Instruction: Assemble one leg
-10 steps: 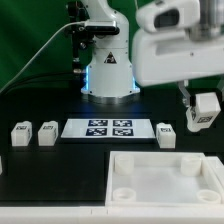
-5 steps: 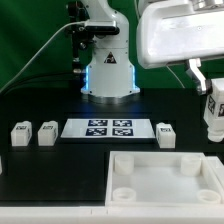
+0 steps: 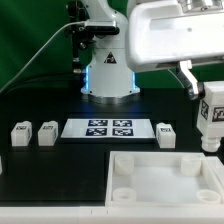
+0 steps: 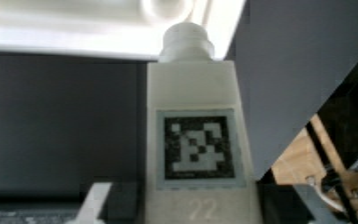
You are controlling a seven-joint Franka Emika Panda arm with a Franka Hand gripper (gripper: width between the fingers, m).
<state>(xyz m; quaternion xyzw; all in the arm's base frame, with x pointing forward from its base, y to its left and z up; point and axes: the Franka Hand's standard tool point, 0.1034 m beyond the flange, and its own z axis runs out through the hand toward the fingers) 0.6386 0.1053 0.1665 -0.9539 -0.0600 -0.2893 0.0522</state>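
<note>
A: Biggest first, go.

B: Arm, white housing, fills the ext view's upper right. Below it, the white tray part w/ round corner sockets lies flat on the black table. All sockets I can see are bare. Marker board sits mid-table. Two spare legs are off its ext-view left end, and a third spare leg is just off its right end.

A: Gripper? Task leg?

B: Gripper looks clamped on the leg. It's held in the air at the ext view's right edge, roughly upright, above the tray part's far right corner area and not touching it. In the wrist view the leg is centred, tag facing the cam, w/ a rounded peg on the end away from the fingers.

A: Progress?

B: Early, imo. Pickup is done. Left to do: line up over a socket, lower, seat, prob. twist in.

A: Hidden stuff?

B: The leg's right side is cut by the ext frame edge. The tray's near right corner is cropped too. Finger contact is blurry in both views, so the grip is a judgement. Can't tell which socket it's over.
</note>
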